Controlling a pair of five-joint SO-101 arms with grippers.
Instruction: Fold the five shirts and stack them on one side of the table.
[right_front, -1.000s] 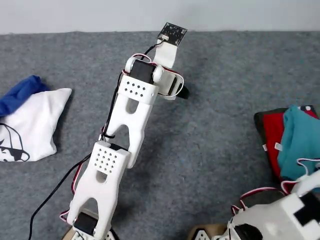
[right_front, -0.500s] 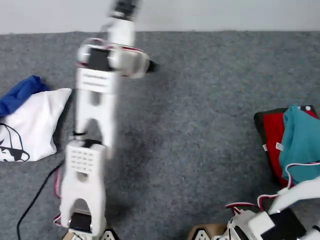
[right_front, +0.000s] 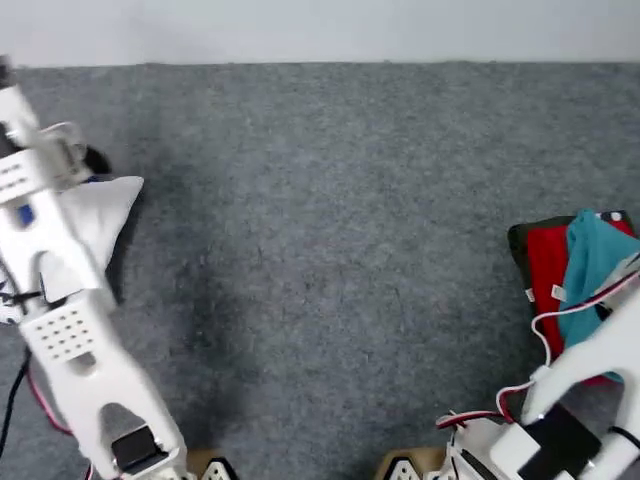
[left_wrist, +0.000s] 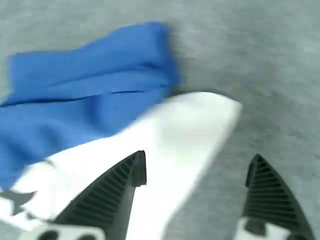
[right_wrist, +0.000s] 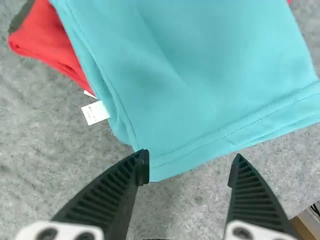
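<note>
At left edge of table (right_front: 330, 200), over corner of white shirt (left_wrist: 165, 135) beside blue shirt (left_wrist: 85, 80) | left gripper (left_wrist: 199, 159): wide open, empty | right gripper (right_wrist: 190, 160): likewise, above teal shirt (right_wrist: 200, 65) | pays to pinch white only.

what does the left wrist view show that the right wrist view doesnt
Left wrist view: a crumpled blue cloth shirt next to a white cloth shirt, before the open left gripper. Right wrist view: a teal cloth shirt lying over a red cloth shirt, with a small white label, before the open right gripper. Both: the grey felt table surface.
</note>
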